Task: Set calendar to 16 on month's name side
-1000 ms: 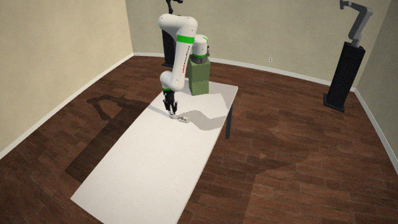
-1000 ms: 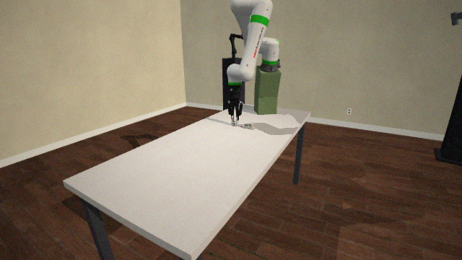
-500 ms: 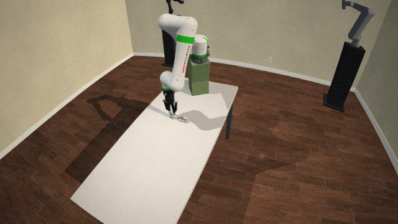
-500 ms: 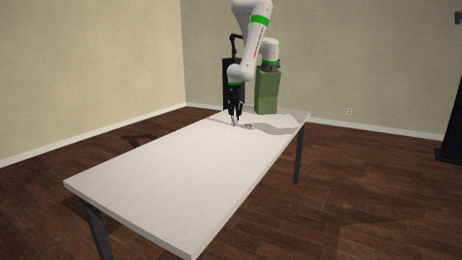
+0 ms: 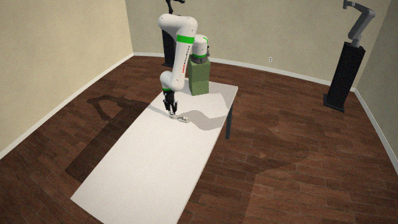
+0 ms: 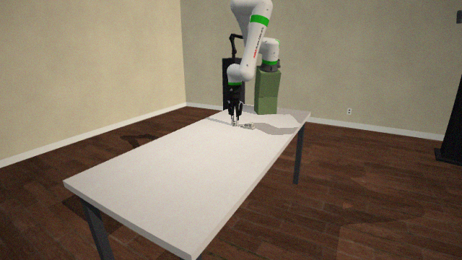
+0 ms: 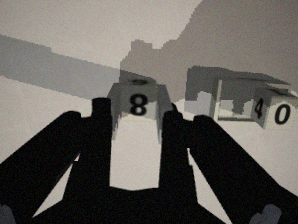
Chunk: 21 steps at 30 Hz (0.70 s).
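Black two-finger gripper (image 7: 137, 123) closed to a narrow gap on a small pale cube (image 7: 137, 100) showing an 8 toward the wrist camera, one dark finger (image 7: 101, 137) on each side of it. Just beside, to the right in the wrist view, a low pale tray (image 7: 234, 94) holding a second cube with a 0 (image 7: 282, 115) on its face. All set near the far end of the long white table (image 5: 149, 162), close by the green block pedestal (image 5: 199, 77) under the white arm (image 5: 183, 53). Table edge lying well apart on the right; broad bare surface stretching toward the near end.
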Available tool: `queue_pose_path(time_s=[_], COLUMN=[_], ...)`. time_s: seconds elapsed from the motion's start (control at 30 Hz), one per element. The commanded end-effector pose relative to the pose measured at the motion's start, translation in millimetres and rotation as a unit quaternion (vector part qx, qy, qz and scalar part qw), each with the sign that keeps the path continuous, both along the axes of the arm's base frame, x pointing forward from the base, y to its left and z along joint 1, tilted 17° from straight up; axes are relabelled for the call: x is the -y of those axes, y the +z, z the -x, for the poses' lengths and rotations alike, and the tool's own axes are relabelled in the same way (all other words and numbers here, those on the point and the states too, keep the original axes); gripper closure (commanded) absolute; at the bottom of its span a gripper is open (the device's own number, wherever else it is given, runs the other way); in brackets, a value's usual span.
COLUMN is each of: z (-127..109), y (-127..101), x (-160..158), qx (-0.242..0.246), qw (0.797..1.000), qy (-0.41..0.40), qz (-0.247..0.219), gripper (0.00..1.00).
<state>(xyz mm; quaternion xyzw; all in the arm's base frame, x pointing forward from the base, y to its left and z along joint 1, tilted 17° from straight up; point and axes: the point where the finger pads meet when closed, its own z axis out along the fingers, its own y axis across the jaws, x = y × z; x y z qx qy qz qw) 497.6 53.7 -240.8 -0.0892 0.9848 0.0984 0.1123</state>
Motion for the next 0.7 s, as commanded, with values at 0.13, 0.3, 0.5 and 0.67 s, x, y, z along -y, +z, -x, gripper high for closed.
queue_pose_path(time_s=[0.13,0.3,0.5,0.67], z=[-0.1,-0.1,-0.1,-0.1], y=[0.1,0.1,0.1,0.1], x=[0.1,0.1,0.1,0.1], qx=[0.0,0.0,0.0,0.0], qw=[1.0,1.0,1.0,1.0], qy=[0.0,0.0,0.0,0.0], qz=[0.0,0.0,0.0,0.0], gripper=[0.8,0.78,0.73,0.71])
